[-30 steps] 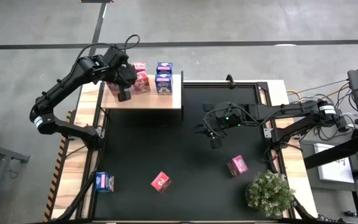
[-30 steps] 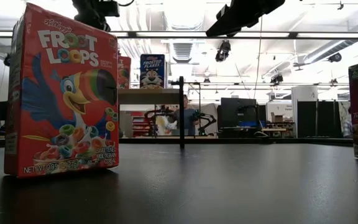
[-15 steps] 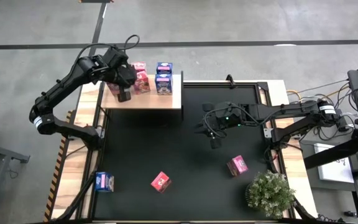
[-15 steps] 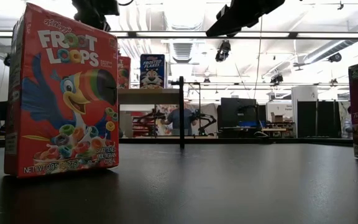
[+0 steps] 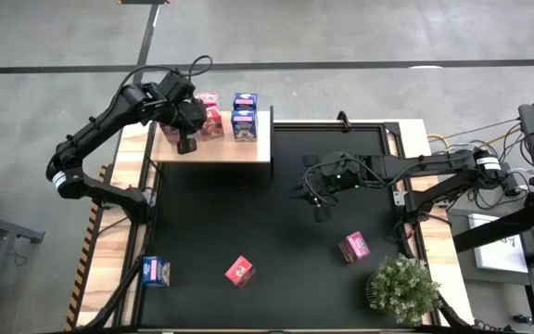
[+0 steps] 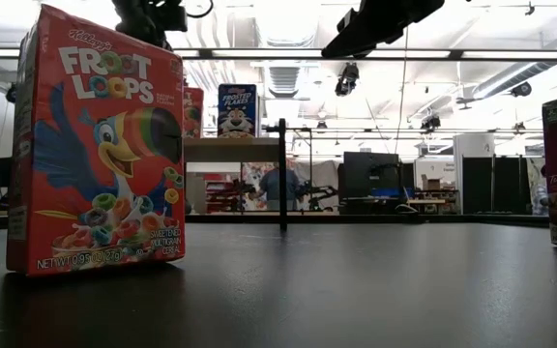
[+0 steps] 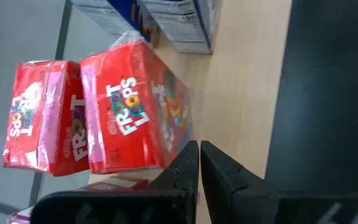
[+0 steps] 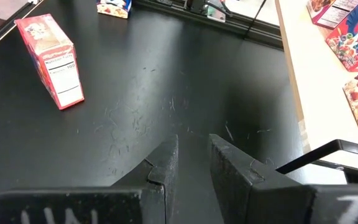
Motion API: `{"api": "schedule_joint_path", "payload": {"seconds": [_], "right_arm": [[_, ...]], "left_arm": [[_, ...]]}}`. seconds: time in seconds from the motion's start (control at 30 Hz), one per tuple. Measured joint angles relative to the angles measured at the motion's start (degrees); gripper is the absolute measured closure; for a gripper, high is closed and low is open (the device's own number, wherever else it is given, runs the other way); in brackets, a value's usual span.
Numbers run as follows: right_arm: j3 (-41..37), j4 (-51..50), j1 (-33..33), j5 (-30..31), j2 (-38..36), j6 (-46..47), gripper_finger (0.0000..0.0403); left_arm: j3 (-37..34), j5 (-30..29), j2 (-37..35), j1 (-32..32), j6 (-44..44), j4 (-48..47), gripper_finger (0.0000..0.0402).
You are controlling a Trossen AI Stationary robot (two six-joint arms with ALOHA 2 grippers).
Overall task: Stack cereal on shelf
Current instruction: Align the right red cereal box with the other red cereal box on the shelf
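- My left gripper [image 5: 186, 141] sits in the upper left of the high view, over the pale wooden rectangular shelf [image 5: 248, 150]. Its two dark fingers [image 7: 185, 167] are pressed together and hold nothing.
- In the left wrist view, a red Froot Loops cardboard box [image 7: 135, 112] lies on the shelf just beyond my left fingertips; I cannot tell whether they touch it.
- Red and blue cereal boxes [image 5: 244, 116] stand grouped at the shelf's upper edge in the high view.
- My right gripper [image 5: 318, 206] hangs over the black table mat [image 5: 276, 232] at centre frame. Its fingers [image 8: 166, 163] stand slightly apart, with only bare mat between them.
- Three boxes sit low in the high view: a small blue cardboard box [image 5: 157, 271] lower left, a pink cardboard box [image 5: 240, 270] lower centre, and a magenta cardboard box [image 5: 353, 247] right of centre.
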Motion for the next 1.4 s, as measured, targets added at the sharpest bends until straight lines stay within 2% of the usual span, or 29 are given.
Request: {"api": "schedule_joint_path", "payload": {"seconds": [0.13,0.37,0.53,1.07,1.17,1.33,1.4], "right_arm": [[0.0,-0.09,0.0,0.0,0.0,0.0,0.0326],[0.0,-0.39,0.0,0.0,0.01,0.0,0.0326],[0.0,-0.43,0.0,0.0,0.02,0.0,0.0326],[0.0,-0.83,0.0,0.0,0.02,0.0,0.0326],[0.0,-0.83,0.0,0.0,0.02,0.0,0.0326],[-0.15,-0.81,0.0,0.0,0.02,0.0,0.0326],[-0.15,-0.79,0.0,0.0,0.02,-0.04,0.0326]], "left_arm": [[0.0,-2.3,0.43,0.03,-0.39,0.03,0.0402],[0.0,-2.75,0.65,0.03,-0.77,0.03,0.0402],[0.0,-6.88,0.61,0.05,-1.22,0.22,0.0402],[0.0,-9.68,-0.66,0.02,-2.54,0.32,0.0401],[0.02,-6.44,-1.31,-0.03,-2.72,0.37,0.0401],[0.02,6.96,-1.94,-0.11,-2.61,5.03,0.0401],[0.02,9.77,-1.95,-0.19,-2.58,9.13,0.0401]]}}
